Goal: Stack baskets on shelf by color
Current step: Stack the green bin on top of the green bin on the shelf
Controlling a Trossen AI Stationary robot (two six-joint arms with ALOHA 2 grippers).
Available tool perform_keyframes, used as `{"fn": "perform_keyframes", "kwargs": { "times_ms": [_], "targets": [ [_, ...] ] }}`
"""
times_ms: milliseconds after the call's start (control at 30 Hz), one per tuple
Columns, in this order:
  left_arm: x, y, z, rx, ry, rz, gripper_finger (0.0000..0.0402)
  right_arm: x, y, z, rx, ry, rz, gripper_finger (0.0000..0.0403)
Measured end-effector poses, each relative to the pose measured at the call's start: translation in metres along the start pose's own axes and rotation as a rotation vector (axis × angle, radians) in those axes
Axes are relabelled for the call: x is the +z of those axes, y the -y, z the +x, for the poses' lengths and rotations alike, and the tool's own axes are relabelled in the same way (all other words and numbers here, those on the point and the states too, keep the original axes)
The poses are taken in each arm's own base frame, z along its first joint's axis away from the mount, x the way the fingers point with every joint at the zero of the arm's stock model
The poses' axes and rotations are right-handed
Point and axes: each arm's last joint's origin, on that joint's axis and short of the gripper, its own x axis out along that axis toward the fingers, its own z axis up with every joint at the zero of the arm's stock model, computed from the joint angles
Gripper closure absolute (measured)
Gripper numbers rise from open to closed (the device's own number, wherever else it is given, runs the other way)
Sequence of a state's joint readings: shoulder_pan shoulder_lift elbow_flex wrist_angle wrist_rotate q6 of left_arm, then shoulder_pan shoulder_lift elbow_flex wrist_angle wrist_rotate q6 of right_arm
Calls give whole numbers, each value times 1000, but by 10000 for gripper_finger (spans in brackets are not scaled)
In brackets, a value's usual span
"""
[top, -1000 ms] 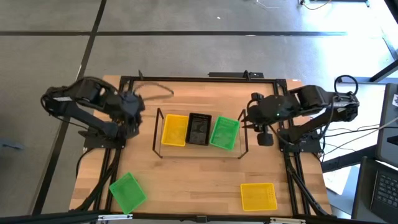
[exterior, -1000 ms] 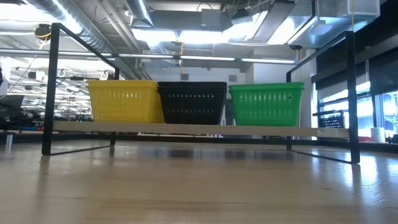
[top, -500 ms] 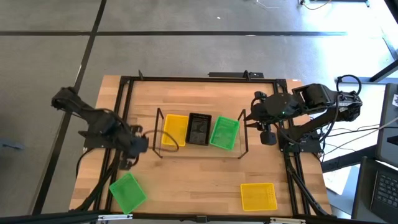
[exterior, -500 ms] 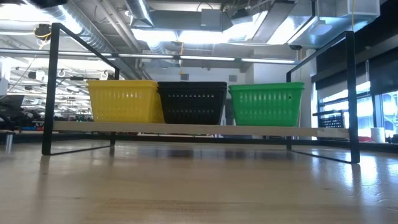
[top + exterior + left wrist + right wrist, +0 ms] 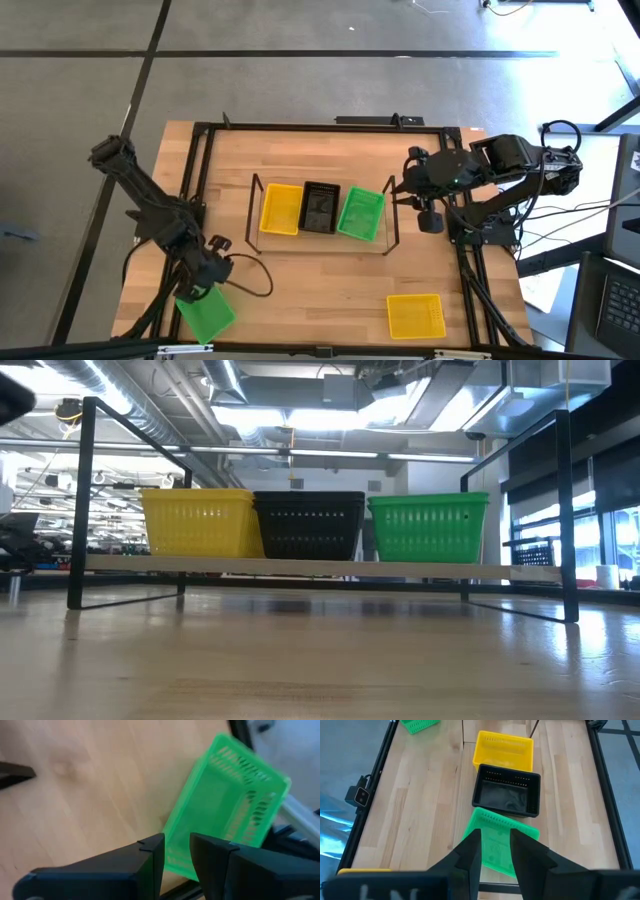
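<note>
Shelf: the shelf (image 5: 322,243) stands in the middle of the table (image 5: 320,155), with a black wire frame at each short end.
On the shelf: three baskets sit side by side in a row: a yellow basket (image 5: 280,209), a black basket (image 5: 320,207) in the middle, and a green basket (image 5: 361,214). They touch or almost touch each other.
Loose green basket: another green one (image 5: 207,309) lies on the table at the near left corner, turned a bit crooked.
Loose yellow basket: another yellow one (image 5: 415,316) lies on the table at the near right side, well away from the shelf.
Left gripper: the left gripper (image 5: 208,277) hangs just above the loose green basket's edge. Its two fingers have a small gap between them and hold nothing.
Right gripper: the right gripper (image 5: 398,187) waits beside the right end of the shelf, near the green basket there. Its fingers are a little apart and hold nothing.
</note>
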State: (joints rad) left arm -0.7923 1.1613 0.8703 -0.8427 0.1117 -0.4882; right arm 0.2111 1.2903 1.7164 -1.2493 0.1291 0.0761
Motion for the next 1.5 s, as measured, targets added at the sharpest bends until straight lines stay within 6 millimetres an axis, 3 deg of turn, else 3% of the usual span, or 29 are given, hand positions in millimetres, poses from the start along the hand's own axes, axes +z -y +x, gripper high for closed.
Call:
{"fn": "perform_keyframes", "kwargs": {
  "times_ms": [267, 767, 933, 1500],
  "targets": [
    [-20, 0, 28, 3, -17, 57, 319, 2, 0, 0, 1, 21, 4, 303],
    [-40, -13, 57, -4, -11, 65, 319, 2, 0, 0, 1, 18, 52, 303],
    [-41, -14, 60, -7, 11, 43, 319, 2, 0, 0, 1, 16, 51, 303],
    [-39, -16, 60, 77, 91, -274, 319, 2, 0, 0, -18, 18, 55, 303]
  ]
}}
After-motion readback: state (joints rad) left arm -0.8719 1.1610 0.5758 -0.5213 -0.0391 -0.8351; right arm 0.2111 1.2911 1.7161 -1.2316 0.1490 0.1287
